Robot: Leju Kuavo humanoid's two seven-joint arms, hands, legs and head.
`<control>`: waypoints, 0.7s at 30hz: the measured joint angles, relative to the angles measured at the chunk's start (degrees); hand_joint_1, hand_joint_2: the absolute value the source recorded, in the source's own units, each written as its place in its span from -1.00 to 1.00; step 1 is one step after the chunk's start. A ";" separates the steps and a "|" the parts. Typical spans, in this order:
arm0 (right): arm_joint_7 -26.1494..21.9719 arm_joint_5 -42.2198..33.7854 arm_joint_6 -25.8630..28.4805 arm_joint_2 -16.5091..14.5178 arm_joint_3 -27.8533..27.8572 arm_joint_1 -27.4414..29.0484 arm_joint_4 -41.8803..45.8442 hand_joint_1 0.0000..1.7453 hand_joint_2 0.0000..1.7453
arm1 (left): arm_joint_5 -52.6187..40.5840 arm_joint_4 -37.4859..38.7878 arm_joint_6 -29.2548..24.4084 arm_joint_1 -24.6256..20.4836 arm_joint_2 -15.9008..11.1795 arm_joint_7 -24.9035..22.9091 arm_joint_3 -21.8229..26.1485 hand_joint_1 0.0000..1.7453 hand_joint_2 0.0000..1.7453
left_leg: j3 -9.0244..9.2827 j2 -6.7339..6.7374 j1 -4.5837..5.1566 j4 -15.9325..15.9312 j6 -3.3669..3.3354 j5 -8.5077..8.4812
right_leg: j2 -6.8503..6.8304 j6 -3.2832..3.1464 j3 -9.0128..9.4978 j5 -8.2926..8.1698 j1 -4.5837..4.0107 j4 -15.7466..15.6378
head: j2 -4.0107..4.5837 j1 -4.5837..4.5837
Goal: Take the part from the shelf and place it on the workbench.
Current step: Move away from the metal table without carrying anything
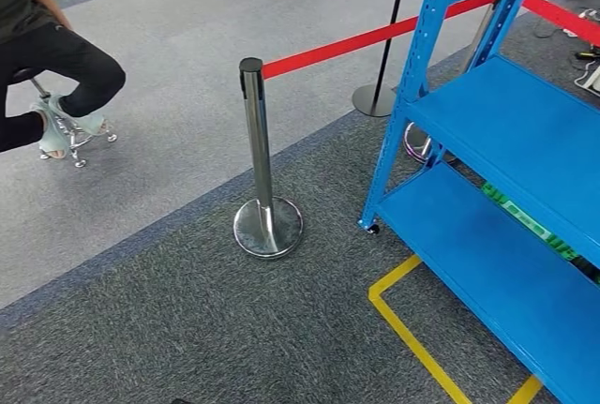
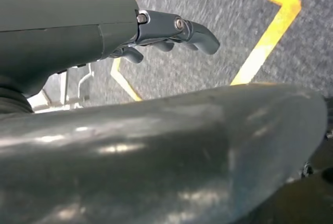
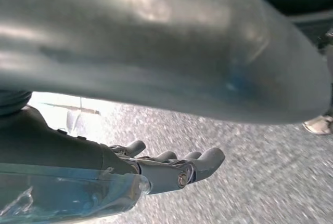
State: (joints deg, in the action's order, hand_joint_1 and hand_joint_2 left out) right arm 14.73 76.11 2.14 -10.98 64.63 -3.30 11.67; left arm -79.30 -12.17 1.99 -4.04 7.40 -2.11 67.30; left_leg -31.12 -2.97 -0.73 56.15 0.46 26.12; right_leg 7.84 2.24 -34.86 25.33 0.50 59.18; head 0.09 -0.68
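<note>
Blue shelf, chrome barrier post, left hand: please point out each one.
blue shelf (image 1: 523,132), head view, bare upper board.
chrome barrier post (image 1: 259,137), head view, middle of its upright tube.
left hand (image 2: 173,31), left wrist view, its dark fingers.

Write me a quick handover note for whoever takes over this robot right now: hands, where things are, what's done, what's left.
Left hand: empty, fingers loosely extended above the carpet.
Right hand: likewise empty.
Blue shelf: ahead to the right; the visible boards are bare, so the part is not located yet. Chrome post with red belt stands left of the shelf.
Done: nothing picked.
Left: find the part, take it, carry it to the workbench.
</note>
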 joint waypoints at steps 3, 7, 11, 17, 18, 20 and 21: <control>-0.09 -0.04 0.06 0.01 0.00 -0.12 0.00 -1.00 -1.00 | -0.04 0.01 -0.11 0.23 -0.03 -0.09 -0.01 -1.00 -1.00 | 0.15 2.56 0.16 -0.26 -0.85 -0.02 | -5.84 0.56 -3.82 5.16 -0.23 8.48 | 0.00 0.59; -0.31 -0.04 0.11 0.02 0.00 -0.20 0.00 -1.00 -1.00 | 0.04 0.01 -0.10 0.39 -0.02 -0.19 0.00 -1.00 -1.00 | 0.53 5.96 0.35 -0.21 -0.85 0.35 | -7.66 1.01 -5.80 6.29 -0.13 13.87 | 0.00 0.65; -0.44 -0.03 0.15 0.03 0.01 -0.30 -0.01 -1.00 -1.00 | 0.05 0.02 -0.07 0.29 -0.03 -0.19 -0.01 -1.00 -1.00 | 1.62 8.35 0.63 0.00 0.18 1.22 | -11.36 0.37 1.64 0.93 -0.33 0.60 | 0.00 0.60; -0.71 -0.19 0.13 0.03 0.00 -0.45 0.00 -1.00 -1.00 | 0.07 0.02 -0.14 -0.09 -0.12 -0.19 -0.01 -1.00 -1.00 | 0.53 6.83 0.45 3.35 1.85 3.94 | -8.48 -1.92 1.51 0.32 -0.22 -0.24 | 0.00 0.38; -0.74 -0.19 0.13 0.03 0.00 -0.51 0.00 -1.00 -1.00 | 0.06 0.02 -0.15 -0.05 -0.11 -0.20 -0.01 -1.00 -1.00 | -1.05 5.20 0.37 6.69 2.02 5.75 | -7.83 -2.15 1.42 0.23 -0.15 -0.27 | 0.00 0.29; -0.80 -0.11 0.14 0.03 0.00 -0.59 0.00 -1.00 -1.00 | -0.20 0.02 -0.25 0.16 -0.09 -0.79 -0.02 -1.00 -1.00 | -4.89 3.79 0.33 14.17 2.09 8.74 | -6.27 -2.43 1.22 0.13 -0.13 -0.27 | 0.00 0.19; -0.75 -0.06 0.21 0.03 0.00 -0.57 0.00 -1.00 -1.00 | -0.49 0.02 -0.37 0.24 -0.09 -1.35 -0.04 -1.00 -1.00 | -6.08 3.60 0.33 16.11 2.04 8.87 | -5.41 -2.45 1.17 0.09 -0.14 -0.27 | 0.00 0.19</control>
State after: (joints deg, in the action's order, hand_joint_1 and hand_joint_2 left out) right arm 13.98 76.05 2.35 -10.95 64.63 -3.88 11.67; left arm -79.78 -12.15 1.62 -3.80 7.31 -3.46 67.26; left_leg -37.20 0.63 -0.41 72.26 2.49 34.99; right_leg 2.43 -0.21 -33.69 25.41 0.36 58.91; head 0.09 -0.49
